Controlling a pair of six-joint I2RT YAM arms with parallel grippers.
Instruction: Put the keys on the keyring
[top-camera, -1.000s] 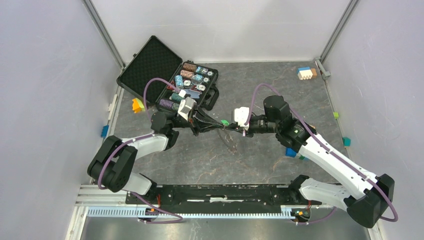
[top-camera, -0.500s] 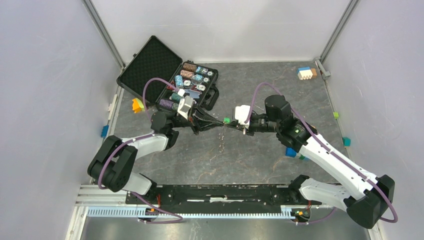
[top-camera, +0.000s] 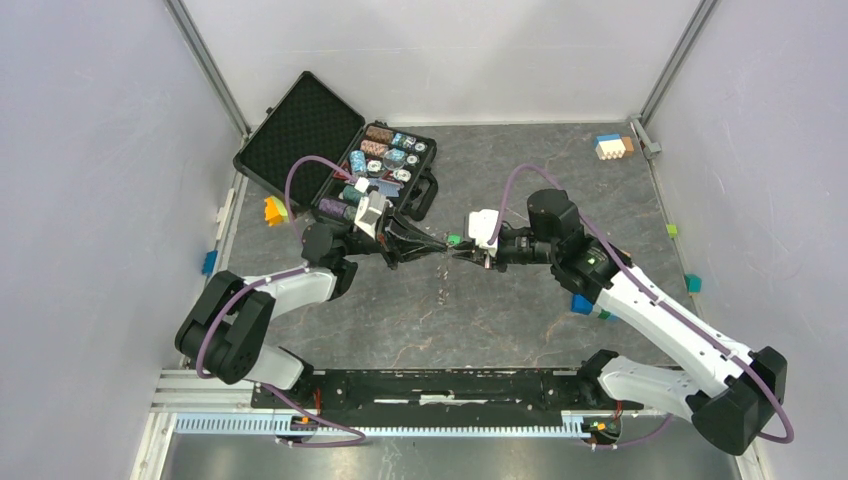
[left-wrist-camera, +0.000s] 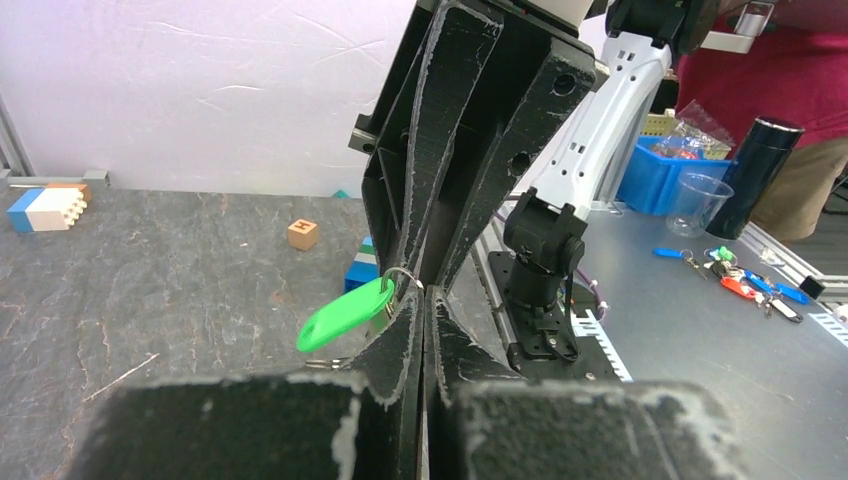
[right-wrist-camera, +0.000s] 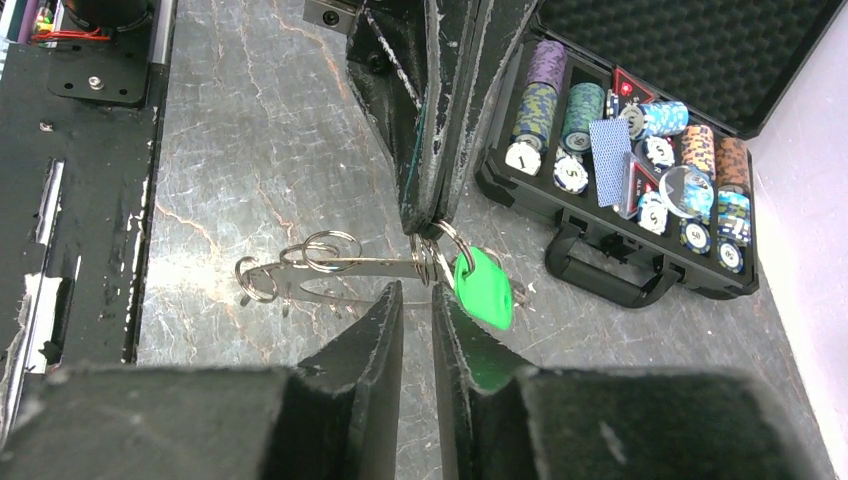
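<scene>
The keyring (top-camera: 441, 278) hangs edge-on below my left gripper (top-camera: 430, 245), which is shut on its top. In the right wrist view the keyring (right-wrist-camera: 360, 266) is a thin grey loop carrying small rings, pinched by the left fingers (right-wrist-camera: 440, 120). The only key I can see has a green head (right-wrist-camera: 483, 288) and dangles from a small ring at that pinch. It also shows in the left wrist view (left-wrist-camera: 345, 312), beside my shut left gripper (left-wrist-camera: 424, 296). My right gripper (right-wrist-camera: 416, 292) faces the left one tip to tip, slightly open with nothing between its fingers.
An open black case of poker chips (top-camera: 375, 170) lies at the back left, just behind the left gripper. Small blocks sit around the table edges: orange (top-camera: 274, 210), blue-white (top-camera: 612, 147), blue (top-camera: 582, 304) under the right arm, and green (top-camera: 672, 229).
My right gripper has opened slightly and let go. The keyring, spread out wide a second ago, now hangs straight down from the left gripper. Both grippers have shifted slightly toward the back.
</scene>
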